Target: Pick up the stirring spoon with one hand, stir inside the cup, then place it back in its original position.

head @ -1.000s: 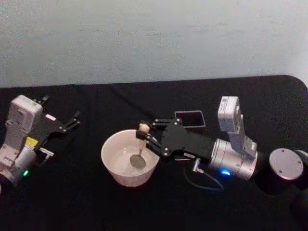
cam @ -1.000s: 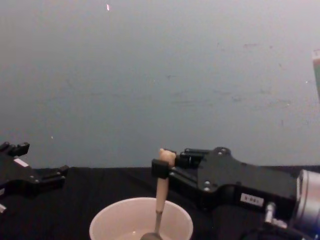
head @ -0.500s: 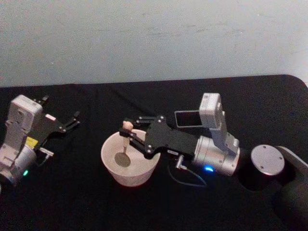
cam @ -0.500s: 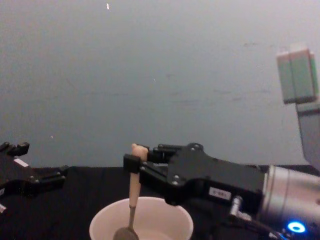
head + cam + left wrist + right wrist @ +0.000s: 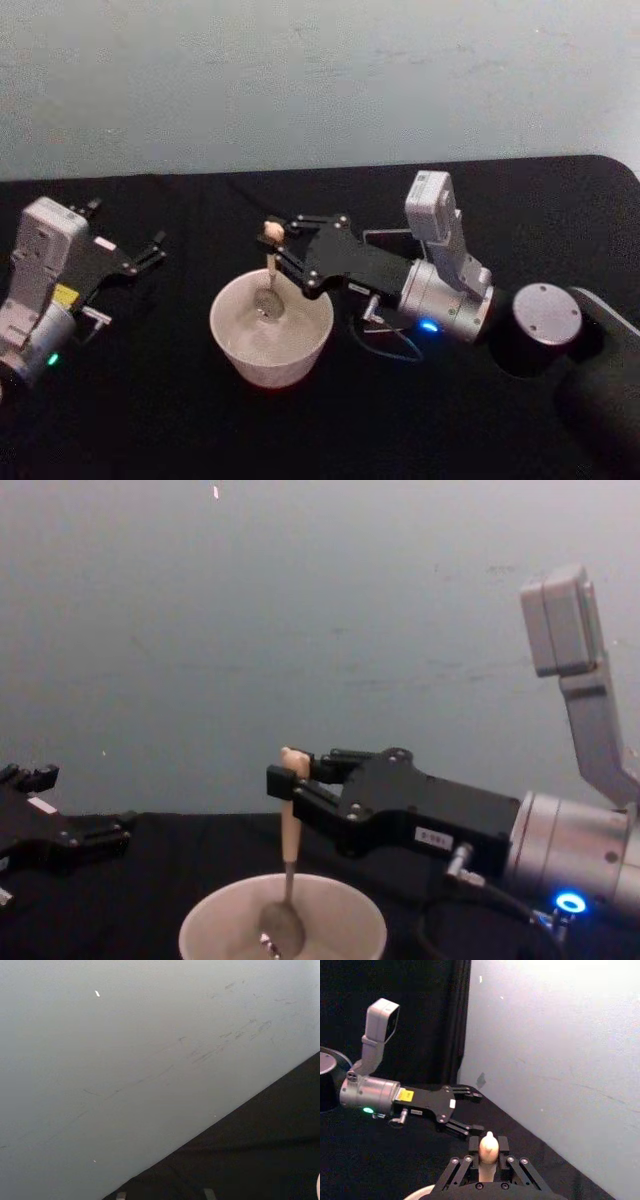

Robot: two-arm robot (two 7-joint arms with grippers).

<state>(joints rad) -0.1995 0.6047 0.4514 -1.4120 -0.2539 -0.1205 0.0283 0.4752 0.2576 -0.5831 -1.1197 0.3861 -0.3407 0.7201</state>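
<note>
While pinched in right jaws, stirring spoon [image 5: 269, 268] now farther back in cup [image 5: 262, 368]; left jaws spread.

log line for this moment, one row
phase: stir | right tool: shut on stirring spoon | stirring spoon: upright, bowl end inside cup | left tool: open, parked at left

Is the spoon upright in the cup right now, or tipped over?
Upright. The stirring spoon hangs bowl-down inside the cup, its handle near vertical, pinched near the top by the right gripper.
</note>
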